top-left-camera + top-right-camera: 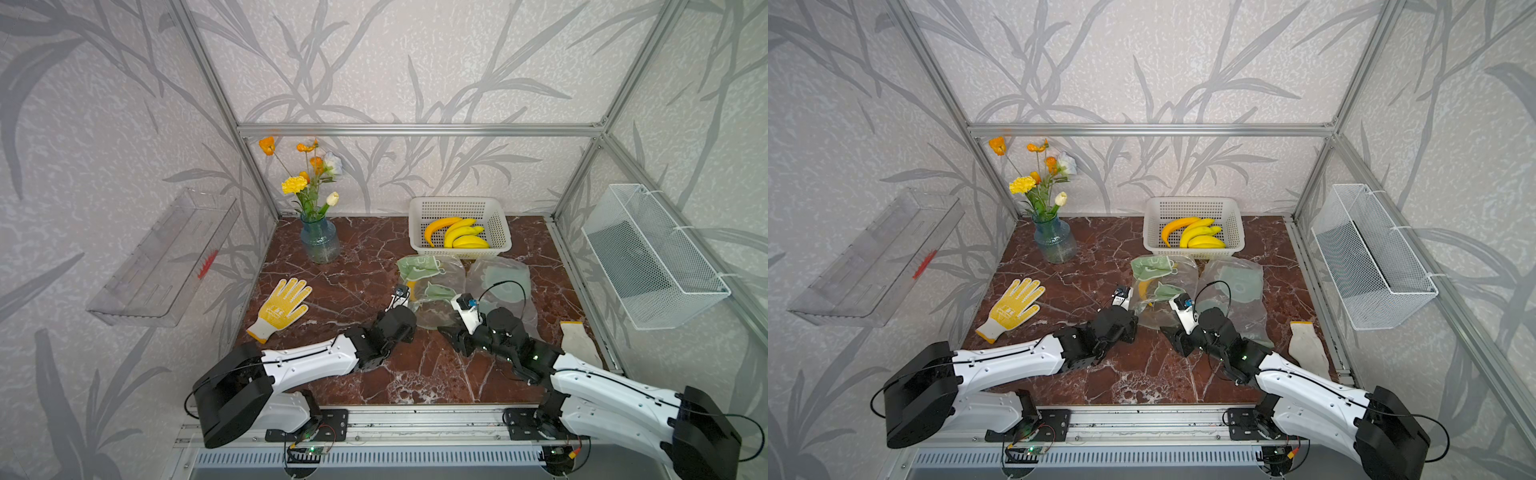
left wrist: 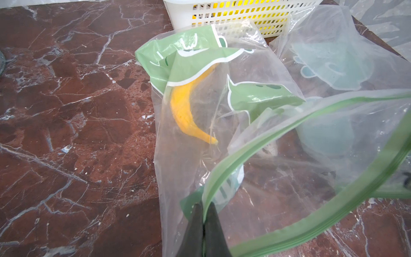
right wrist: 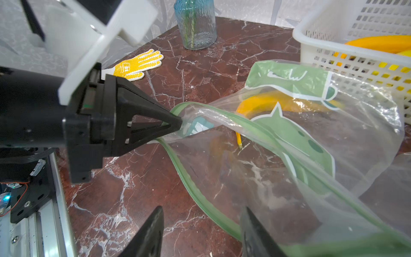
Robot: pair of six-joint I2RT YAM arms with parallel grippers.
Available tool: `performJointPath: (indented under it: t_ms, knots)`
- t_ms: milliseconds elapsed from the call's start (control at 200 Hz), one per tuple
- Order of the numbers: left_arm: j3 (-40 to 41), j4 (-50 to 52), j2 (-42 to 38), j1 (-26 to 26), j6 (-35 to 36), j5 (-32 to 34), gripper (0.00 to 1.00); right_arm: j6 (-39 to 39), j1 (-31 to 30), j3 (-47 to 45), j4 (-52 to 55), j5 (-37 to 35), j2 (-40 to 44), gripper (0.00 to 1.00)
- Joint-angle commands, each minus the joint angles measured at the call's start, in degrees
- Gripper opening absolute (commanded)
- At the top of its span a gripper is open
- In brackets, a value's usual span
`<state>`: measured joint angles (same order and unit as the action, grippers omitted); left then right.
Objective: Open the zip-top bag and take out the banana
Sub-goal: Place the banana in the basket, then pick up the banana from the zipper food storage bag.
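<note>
The clear zip-top bag (image 1: 434,291) with green prints lies mid-table, its green zip mouth (image 2: 266,138) gaping. A yellow banana (image 2: 186,111) lies inside it, also seen through the film in the right wrist view as the banana (image 3: 262,100). My left gripper (image 2: 203,203) is shut on the bag's zip edge at one corner and holds it up, seen from the side as the left gripper (image 3: 178,122). My right gripper (image 3: 202,209) is open at the bag mouth. The lower zip edge (image 3: 189,189) runs between its fingers, and one finger sits behind the film.
A white basket (image 1: 457,203) with several bananas stands just behind the bag. A second clear bag (image 1: 503,278) lies to its right. A glass vase (image 1: 320,241) of flowers, a yellow glove (image 1: 282,307) and a white glove (image 1: 579,343) also sit on the marble top.
</note>
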<state>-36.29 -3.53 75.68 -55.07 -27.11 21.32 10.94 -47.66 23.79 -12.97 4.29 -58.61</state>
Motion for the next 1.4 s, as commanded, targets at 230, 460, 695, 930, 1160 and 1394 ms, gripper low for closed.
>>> performJointPath:
  t_ms: [230,460,695,930,1160,1394]
  knots:
    - [-1.37,-0.75,-0.66,-0.39,0.21,-0.57,0.00,0.61,-0.51,9.43,-5.59,0.08,-15.75,0.53]
    - [-1.23,-0.97,-0.89,-0.39,0.13,-0.49,0.00,1.57,-0.51,14.34,-5.30,0.23,-24.41,0.49]
    - [-0.82,-2.11,-1.63,-0.43,-0.58,-1.17,0.00,1.00,-0.42,18.65,-5.63,-2.29,-32.11,0.48]
    - [-0.45,-2.49,-1.98,-0.63,-1.15,-1.66,0.00,0.01,1.02,20.96,-6.15,-5.47,-35.67,0.49]
    - [-0.36,-3.54,-1.22,-0.74,-1.87,-2.50,0.00,-2.94,3.14,24.89,-3.48,-2.16,-38.86,0.50]
    - [-0.59,-5.04,-0.03,-0.83,-2.55,-3.16,0.00,-4.72,4.36,29.33,-0.68,2.12,-44.89,0.52]
